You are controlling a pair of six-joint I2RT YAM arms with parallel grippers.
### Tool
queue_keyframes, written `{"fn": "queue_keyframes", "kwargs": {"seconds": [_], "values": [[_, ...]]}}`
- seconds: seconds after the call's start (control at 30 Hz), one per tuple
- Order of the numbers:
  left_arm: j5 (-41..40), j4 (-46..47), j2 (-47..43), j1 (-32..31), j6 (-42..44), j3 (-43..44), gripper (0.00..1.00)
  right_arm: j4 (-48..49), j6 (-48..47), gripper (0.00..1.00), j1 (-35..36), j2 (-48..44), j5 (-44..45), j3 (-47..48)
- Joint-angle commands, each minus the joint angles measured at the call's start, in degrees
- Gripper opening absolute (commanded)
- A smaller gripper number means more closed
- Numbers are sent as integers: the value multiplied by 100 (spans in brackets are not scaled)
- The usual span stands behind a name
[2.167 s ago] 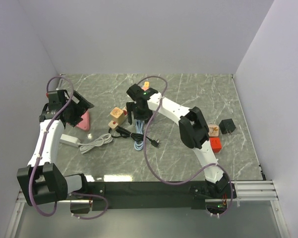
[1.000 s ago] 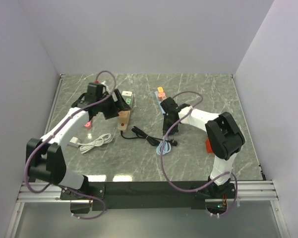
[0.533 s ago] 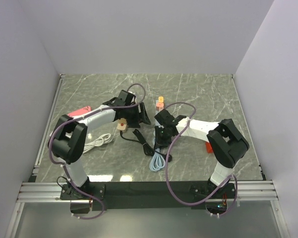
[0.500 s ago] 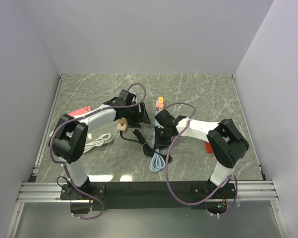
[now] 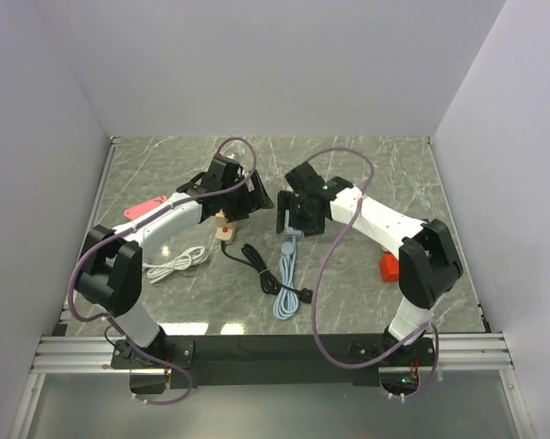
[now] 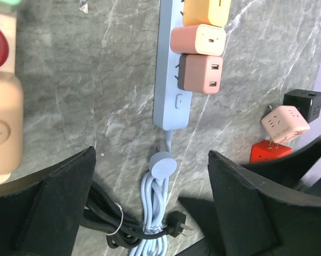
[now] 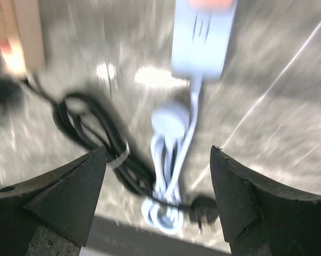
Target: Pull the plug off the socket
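A light blue power strip (image 6: pixel 170 69) lies on the marble table with three adapter plugs in its sockets: a yellow one (image 6: pixel 205 9), a pink one (image 6: pixel 198 38) and a brownish-pink one (image 6: pixel 200 73). In the blurred right wrist view the strip (image 7: pixel 203 40) shows with an orange plug (image 7: pixel 211 2) at the top edge. My left gripper (image 6: pixel 151 154) is open and empty above the table between the two power strips. My right gripper (image 7: pixel 157 151) is open and empty over the coiled blue cable (image 7: pixel 171 160). In the top view the right gripper (image 5: pixel 291 218) hides the strip.
A beige power strip (image 6: pixel 2 128) with a red button lies to the left. A bundled black cable (image 5: pixel 254 267) with its plug (image 5: pixel 304 294) crosses the blue cable (image 5: pixel 286 274). A white cable (image 5: pixel 178 262), a pink piece (image 5: pixel 146 208), and black (image 6: pixel 304 104), pinkish (image 6: pixel 286 122) and red (image 6: pixel 264 151) cubes lie around.
My right gripper has moved from the cable bundle towards the far end, over the blue strip. My left gripper has shifted a little farther back. The blue cable still lies bundled.
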Motion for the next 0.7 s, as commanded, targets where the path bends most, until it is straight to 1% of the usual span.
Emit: {"fn": "queue_keyframes", "kwargs": {"seconds": [0.0, 0.03, 0.1, 0.23, 0.43, 0.53, 0.63, 0.67], "values": [[-133, 215, -331, 1, -110, -147, 93, -387, -140, 84, -183, 462, 831, 679], [-63, 189, -322, 1, -92, -129, 93, -457, -157, 84, -218, 594, 1041, 1011], [-53, 110, -304, 1, -66, -112, 94, -659, -192, 84, -262, 1016, 1253, 1338], [-89, 232, -524, 10, -118, -296, 94, -669, -490, 84, -333, 1640, 1430, 2058], [-194, 197, -691, 10, -136, -419, 95, -669, -764, 84, -412, 2536, 1737, 2745], [-185, 259, -761, 10, -145, -507, 95, -529, -852, 81, -473, 2765, 1624, 2895], [-115, 355, -788, 10, -154, -551, 95, -528, -896, 70, -535, 2994, 1430, 3053], [-89, 399, -779, 10, -154, -568, 95, -502, -905, 56, -552, 3030, 1352, 3053]]}}
